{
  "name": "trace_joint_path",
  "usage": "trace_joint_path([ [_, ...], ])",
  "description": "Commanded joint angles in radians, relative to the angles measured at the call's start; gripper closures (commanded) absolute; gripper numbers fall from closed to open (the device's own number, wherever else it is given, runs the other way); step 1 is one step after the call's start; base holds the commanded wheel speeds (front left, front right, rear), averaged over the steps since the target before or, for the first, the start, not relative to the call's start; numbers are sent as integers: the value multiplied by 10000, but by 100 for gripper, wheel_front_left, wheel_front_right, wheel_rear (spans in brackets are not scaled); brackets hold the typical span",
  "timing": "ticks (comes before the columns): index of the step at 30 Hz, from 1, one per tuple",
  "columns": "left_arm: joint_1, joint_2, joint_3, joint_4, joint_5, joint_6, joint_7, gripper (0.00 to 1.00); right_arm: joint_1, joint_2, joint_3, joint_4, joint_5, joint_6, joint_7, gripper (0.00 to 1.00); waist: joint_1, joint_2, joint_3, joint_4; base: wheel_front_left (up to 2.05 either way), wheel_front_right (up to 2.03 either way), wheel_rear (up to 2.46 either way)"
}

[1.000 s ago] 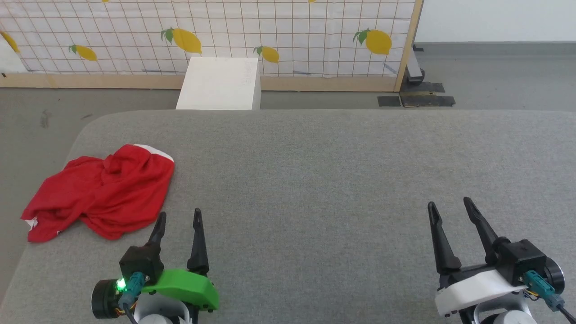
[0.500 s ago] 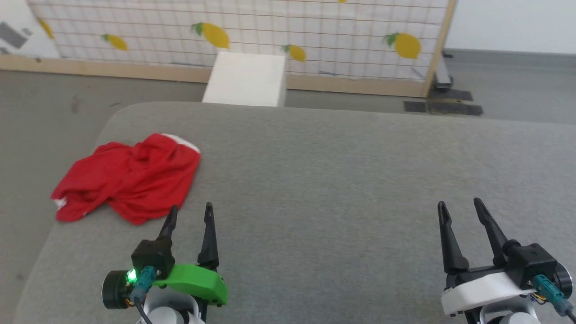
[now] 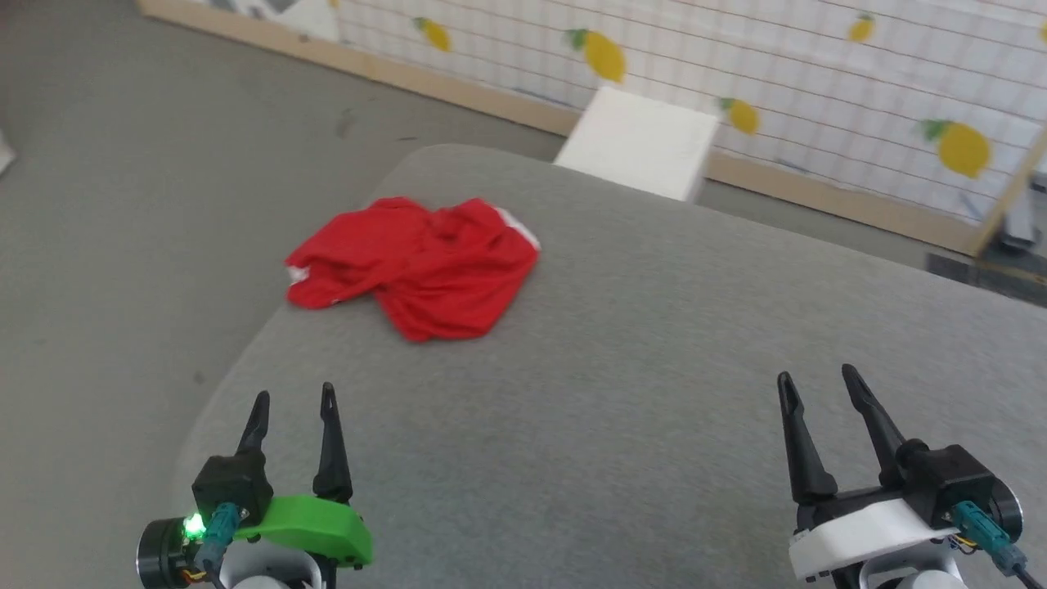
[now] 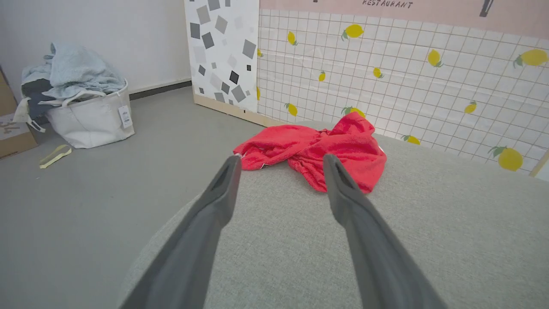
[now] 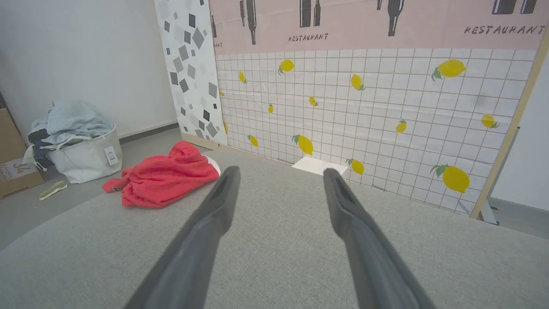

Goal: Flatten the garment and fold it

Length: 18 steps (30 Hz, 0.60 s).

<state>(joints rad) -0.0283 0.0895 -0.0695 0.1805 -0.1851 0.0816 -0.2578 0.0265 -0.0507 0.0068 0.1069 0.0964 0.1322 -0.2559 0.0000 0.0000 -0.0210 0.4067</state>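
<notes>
The red shorts (image 3: 417, 266) lie crumpled in a heap near the far left corner of the grey table (image 3: 654, 343), a bit of white trim showing at two edges. In the left wrist view the shorts (image 4: 317, 148) sit ahead, beyond the fingertips. In the right wrist view the shorts (image 5: 165, 178) lie off to the left. My left gripper (image 3: 294, 401) stands open and empty at the near left, well short of the heap. My right gripper (image 3: 818, 380) is open and empty at the near right.
A white box (image 3: 642, 143) stands on the floor behind the table, before a lemon-print panel (image 3: 818, 74). A white laundry bag with towels (image 4: 83, 103) and a cardboard box (image 4: 10, 124) sit on the floor to the left. The table's rounded left edge (image 3: 245, 360) is close to my left gripper.
The head camera has swung left, so the whole scene has shifted right and tilted. The shorts have not moved on the table. Both grippers stay open.
</notes>
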Motion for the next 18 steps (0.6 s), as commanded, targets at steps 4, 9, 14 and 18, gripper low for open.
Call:
trace_joint_path([
  [4,240,80,62,-132,-145,79,-40,0,27,5,79,71,37,-15,-59,0,0,0,-156,1905,0,0,0],
  [9,348,95,126,-203,-236,125,-40,0,-27,5,105,100,61,-15,-59,0,0,0,-152,2202,0,0,0],
  [14,367,49,222,-368,-362,141,-40,0,-61,5,106,100,49,-15,-59,0,0,0,-89,2255,0,0,0],
  [18,365,12,272,-422,-413,144,-40,0,-61,5,93,125,61,-15,-59,0,0,0,-51,2195,0,0,0],
])
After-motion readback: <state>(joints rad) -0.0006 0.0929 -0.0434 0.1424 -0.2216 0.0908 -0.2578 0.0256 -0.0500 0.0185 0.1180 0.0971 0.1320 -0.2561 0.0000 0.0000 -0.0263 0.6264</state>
